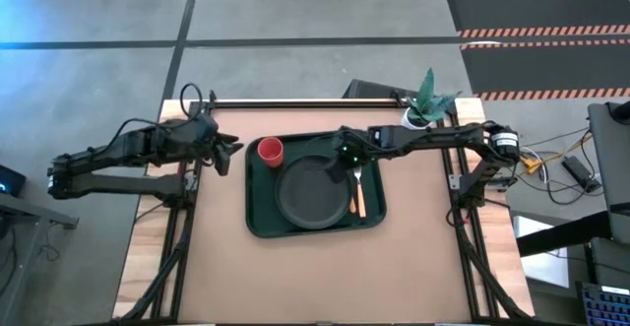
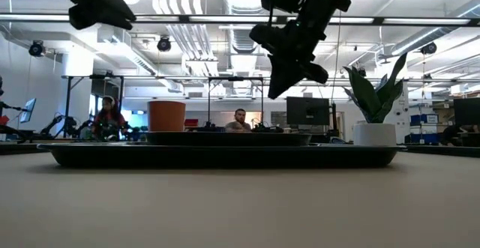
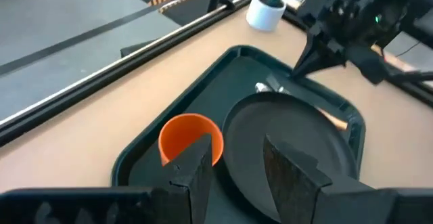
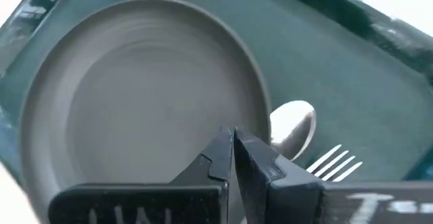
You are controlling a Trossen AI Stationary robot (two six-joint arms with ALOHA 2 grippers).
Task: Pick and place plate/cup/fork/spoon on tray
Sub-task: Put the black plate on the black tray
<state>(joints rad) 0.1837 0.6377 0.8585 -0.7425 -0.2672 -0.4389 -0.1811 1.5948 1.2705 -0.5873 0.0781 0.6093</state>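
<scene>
The dark green tray lies in the middle of the table. On it rest the dark plate, the red cup at its far left corner, and the spoon and fork side by side to the right of the plate, orange handles toward the near edge. My right gripper hangs shut above the plate's far right rim, clear of the tray in the low view. My left gripper stands open in the air left of the tray, pointing at the cup.
A white pot with a green plant stands at the far right of the table, behind my right arm. A dark rail runs along the far edge. Bare tabletop lies between the tray and the near edge.
</scene>
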